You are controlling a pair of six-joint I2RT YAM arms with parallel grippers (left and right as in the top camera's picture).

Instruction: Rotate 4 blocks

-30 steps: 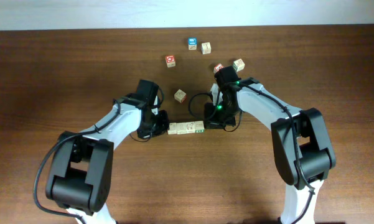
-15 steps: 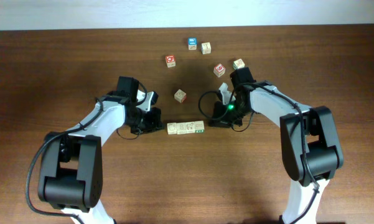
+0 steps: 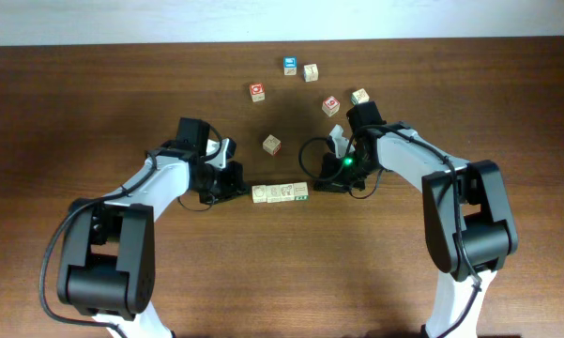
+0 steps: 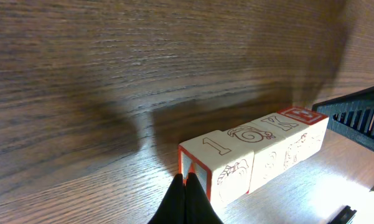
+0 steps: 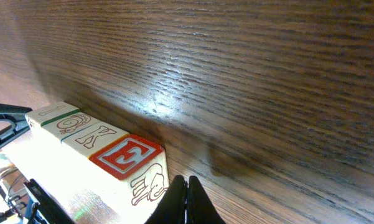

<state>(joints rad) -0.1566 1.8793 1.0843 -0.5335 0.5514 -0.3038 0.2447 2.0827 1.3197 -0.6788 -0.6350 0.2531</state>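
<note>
Pale wood blocks (image 4: 255, 155), letter-printed, in a touching row; left hand (image 4: 185, 188) and right hand (image 5: 187, 190) closed.

Pale-wood blocks (image 3: 280, 192), red and green outline prints, one red E face; dark brown grained table (image 3: 94, 94); blue-faced cube (image 3: 290, 65).

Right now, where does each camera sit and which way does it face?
Overhead: above the table, looking straight down on the left arm, right arm, the block row between them, loose cubes beyond.
Left wrist: on the left arm, low, facing one end of the row; shut left gripper at bottom.
Right wrist: on the right arm, low, facing the other end; shut right gripper at bottom.
Shared: all three show the row.
</note>
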